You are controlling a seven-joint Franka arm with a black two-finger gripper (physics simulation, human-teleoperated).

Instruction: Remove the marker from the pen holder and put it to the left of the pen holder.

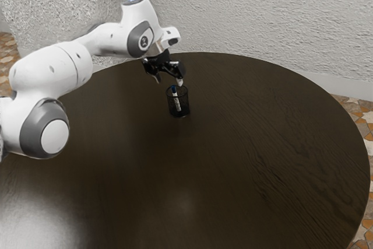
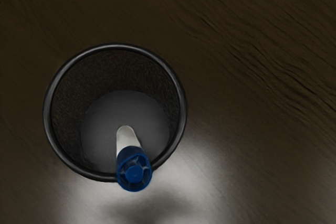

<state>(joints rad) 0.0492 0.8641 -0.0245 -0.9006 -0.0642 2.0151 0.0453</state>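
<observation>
Well, the blue and white marker (image 2: 134, 171) is in the round black mesh pen holder (image 1: 185, 107), tipped, with its blue end up by the rim. The holder sits on the dark wooden table (image 1: 245, 161). The black fingers (image 1: 156, 77) are spread apart, near it and higher up.

Arm (image 1: 76, 61) enters from exterior view's left, above round, dark counter (image 1: 250, 150); gripper (image 1: 168, 80) near and above pen holder (image 1: 179, 109), fingers (image 1: 179, 80) apart; marker (image 1: 177, 100) inside pen holder, blue end up, slightly tilted; pale textured wall (image 1: 262, 16) behind; patterned floor (image 1: 366, 116) beyond counter edge
</observation>
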